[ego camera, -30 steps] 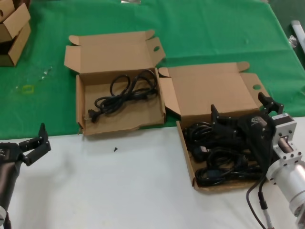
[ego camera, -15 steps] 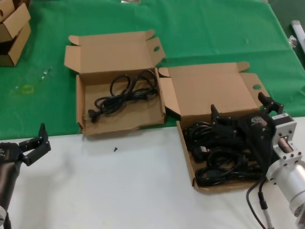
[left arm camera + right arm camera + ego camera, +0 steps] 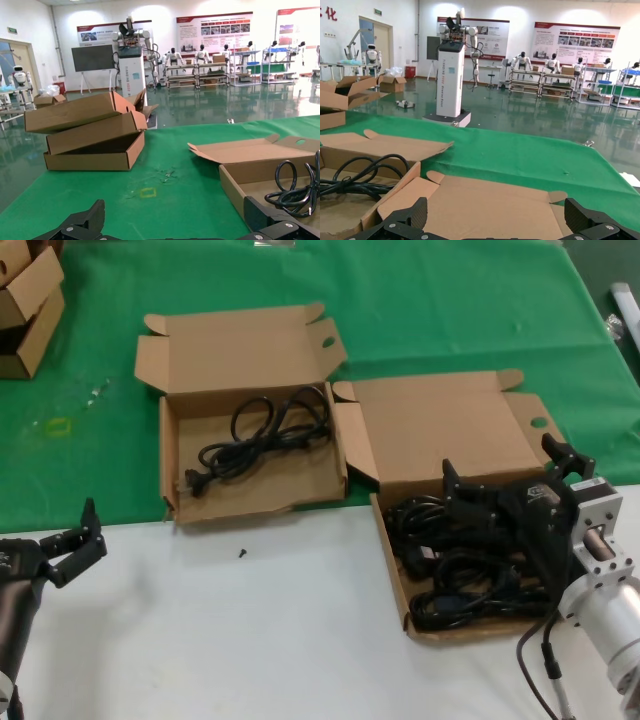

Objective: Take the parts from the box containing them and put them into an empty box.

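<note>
The box containing the parts (image 3: 392, 570) lies at the right with its lid (image 3: 490, 205) folded back, and several black cords (image 3: 455, 590) are piled in it. My right gripper (image 3: 501, 460) hovers over that pile, open, with nothing between its fingers (image 3: 496, 212). The other box (image 3: 255, 495), with a ragged low front wall, sits to the left on the green cloth. One coiled cord (image 3: 262, 432) lies inside it, also visible in both wrist views (image 3: 295, 195) (image 3: 360, 175). My left gripper (image 3: 70, 532) waits open at the near left over the white table (image 3: 175, 217).
Small stacked cartons (image 3: 25, 300) (image 3: 90, 130) stand at the far left on the green cloth (image 3: 450, 300). A tiny black bit (image 3: 241, 553) lies on the white table (image 3: 250, 640) in front of the left box. A yellow mark (image 3: 57, 426) is on the cloth.
</note>
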`<state>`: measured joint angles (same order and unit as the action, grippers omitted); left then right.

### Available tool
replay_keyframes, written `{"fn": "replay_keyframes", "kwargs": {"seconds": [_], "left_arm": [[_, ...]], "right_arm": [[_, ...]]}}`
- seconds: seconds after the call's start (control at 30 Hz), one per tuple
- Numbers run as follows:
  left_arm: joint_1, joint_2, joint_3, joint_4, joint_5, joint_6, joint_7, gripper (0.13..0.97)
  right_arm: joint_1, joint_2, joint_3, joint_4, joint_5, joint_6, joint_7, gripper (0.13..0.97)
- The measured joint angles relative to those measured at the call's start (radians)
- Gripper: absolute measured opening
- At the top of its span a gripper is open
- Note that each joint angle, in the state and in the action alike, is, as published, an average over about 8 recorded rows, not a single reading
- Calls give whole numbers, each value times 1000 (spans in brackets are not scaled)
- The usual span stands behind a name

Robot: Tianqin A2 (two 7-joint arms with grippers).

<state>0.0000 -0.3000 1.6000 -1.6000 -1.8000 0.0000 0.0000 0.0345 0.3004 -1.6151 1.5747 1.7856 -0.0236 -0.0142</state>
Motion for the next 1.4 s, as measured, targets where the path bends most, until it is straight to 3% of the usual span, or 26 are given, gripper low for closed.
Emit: {"fn": "replay_keyframes", "kwargs": {"seconds": [1.4], "left_arm": [[0, 0, 0, 0, 0, 0, 0, 966]], "right_arm": [[0, 0, 0, 0, 0, 0, 0, 966]]}}
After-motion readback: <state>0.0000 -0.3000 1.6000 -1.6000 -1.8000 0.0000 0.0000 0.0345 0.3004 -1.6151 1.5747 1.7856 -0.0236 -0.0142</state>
